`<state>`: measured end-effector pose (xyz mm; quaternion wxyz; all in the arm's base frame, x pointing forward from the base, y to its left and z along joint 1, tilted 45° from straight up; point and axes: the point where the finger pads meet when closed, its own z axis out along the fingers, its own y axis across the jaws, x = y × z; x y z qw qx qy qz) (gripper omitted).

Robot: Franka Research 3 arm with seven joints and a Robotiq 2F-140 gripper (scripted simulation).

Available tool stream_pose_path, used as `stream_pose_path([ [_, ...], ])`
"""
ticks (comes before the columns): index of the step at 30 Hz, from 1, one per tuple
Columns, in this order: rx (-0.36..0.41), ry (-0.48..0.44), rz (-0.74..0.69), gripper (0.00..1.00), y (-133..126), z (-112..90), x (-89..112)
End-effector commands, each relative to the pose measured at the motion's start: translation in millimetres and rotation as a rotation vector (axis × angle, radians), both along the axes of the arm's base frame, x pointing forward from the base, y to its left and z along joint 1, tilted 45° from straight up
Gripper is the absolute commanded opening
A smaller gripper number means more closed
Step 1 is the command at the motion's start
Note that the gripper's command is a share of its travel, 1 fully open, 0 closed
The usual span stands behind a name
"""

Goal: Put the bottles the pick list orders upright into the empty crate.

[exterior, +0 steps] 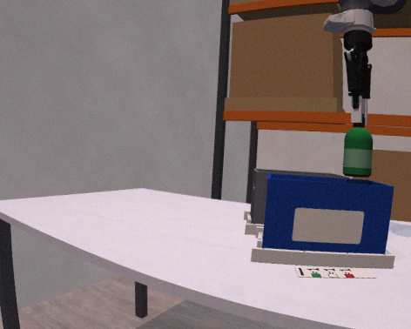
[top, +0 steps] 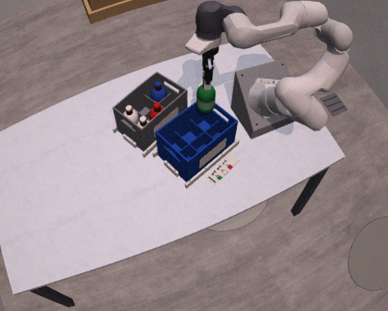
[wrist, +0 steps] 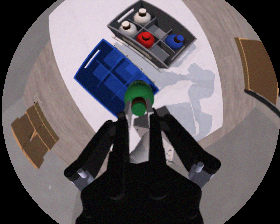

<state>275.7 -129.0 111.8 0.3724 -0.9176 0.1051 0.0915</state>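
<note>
My gripper [top: 207,83] is shut on the neck of a green bottle [top: 205,99] with a pale green label and holds it upright above the far corner of the empty blue crate [top: 196,140]. In the side view the green bottle [exterior: 358,151] hangs with its base just over the rim of the blue crate [exterior: 324,218]. The wrist view shows the bottle's top [wrist: 138,96] between my fingers. The grey crate [top: 150,109] holds a blue bottle [top: 159,91], a red bottle [top: 155,111] and two white bottles [top: 131,114]. The pick list [top: 223,169] lies in front of the blue crate, with green and red marks.
The arm's grey base block [top: 259,99] stands right of the blue crate. A shelf rack with brown boxes [exterior: 283,57] rises behind the table. A wooden box [top: 111,7] lies on the floor beyond the table.
</note>
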Motion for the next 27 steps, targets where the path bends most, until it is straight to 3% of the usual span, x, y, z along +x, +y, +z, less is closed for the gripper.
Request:
stream_pose_path([
  [1, -0.003, 0.000, -0.014, 0.00, -3.5, 0.3, 2.7],
  [27, -0.003, 0.000, -0.014, 0.00, -0.3, -3.6, 2.7],
])
